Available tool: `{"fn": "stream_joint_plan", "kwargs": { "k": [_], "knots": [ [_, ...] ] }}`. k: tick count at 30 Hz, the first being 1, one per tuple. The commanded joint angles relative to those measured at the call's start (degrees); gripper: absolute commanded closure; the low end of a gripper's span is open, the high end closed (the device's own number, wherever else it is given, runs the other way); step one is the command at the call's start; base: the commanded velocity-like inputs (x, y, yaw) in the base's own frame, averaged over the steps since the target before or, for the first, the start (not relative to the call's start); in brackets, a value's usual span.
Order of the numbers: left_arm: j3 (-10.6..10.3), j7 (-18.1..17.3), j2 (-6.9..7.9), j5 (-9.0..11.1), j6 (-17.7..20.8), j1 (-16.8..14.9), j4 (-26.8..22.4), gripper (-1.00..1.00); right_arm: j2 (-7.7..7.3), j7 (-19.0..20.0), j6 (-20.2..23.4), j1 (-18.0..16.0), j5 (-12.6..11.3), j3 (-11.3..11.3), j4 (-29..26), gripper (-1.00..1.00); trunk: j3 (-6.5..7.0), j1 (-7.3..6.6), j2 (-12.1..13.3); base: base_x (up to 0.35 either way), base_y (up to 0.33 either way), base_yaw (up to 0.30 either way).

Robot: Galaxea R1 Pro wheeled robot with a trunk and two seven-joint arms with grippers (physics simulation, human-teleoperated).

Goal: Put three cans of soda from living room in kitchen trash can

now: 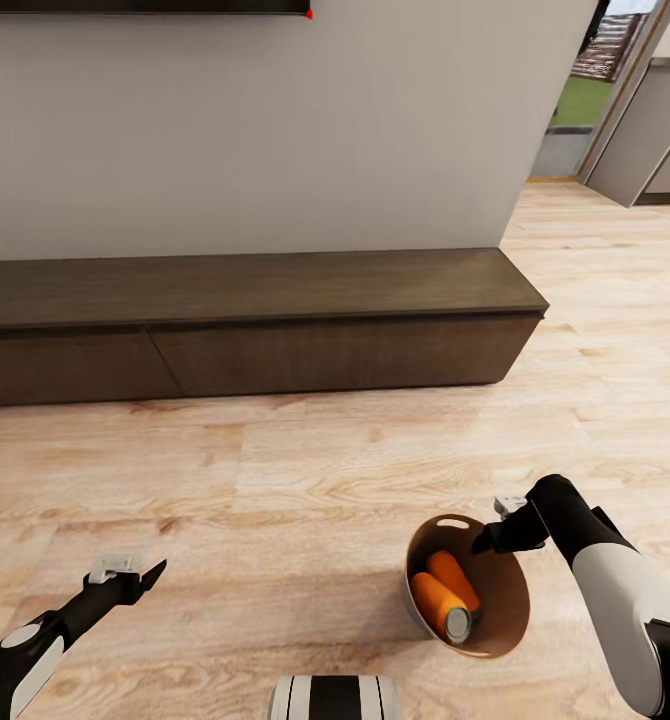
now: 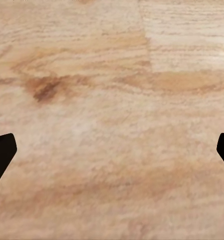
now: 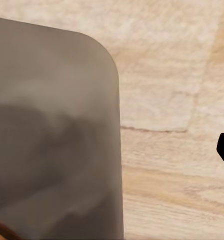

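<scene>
The robot faces the long dark low cabinet [image 1: 255, 320] against the pale wall, wood floor [image 1: 305, 470] spread out in front of it. Down at its right side, the right gripper [image 1: 495, 538] is wide open at the rim of the tash can [image 1: 510, 610]; in the right wrist view the grey outer wall [image 3: 51, 140] looms huge right beside the camera. The bin tilts its tan-brown mouth toward the head camera, and two orange cans of soda [image 1: 447, 595] lie inside, side by side, silvery ends pointing down toward the bottom. Over on the other side, the left gripper [image 1: 135, 575] hangs low above bare planks, its dark fingertips [image 2: 2, 152] spread wide apart with nothing between them. Far right, a doorway opens toward grey units [image 1: 645, 130].
</scene>
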Motion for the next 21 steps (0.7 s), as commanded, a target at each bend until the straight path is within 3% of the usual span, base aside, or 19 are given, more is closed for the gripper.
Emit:
{"fn": "stream_joint_plan", "kwargs": {
  "k": [1,21],
  "knots": [
    [0.0,0.0,0.00,0.0,0.0,0.0,0.0,-1.00,-0.02,0.0,0.0,0.0,0.0,0.0,0.0,-1.00,0.00,0.00,0.0,0.000,0.000,0.000],
    [0.1,0.0,0.00,0.1,0.0,0.0,0.0,-1.00,-0.05,-0.1,-0.2,0.9,0.1,-0.1,-0.2,-1.00,0.00,0.00,0.0,0.000,0.000,0.000]
  ]
}}
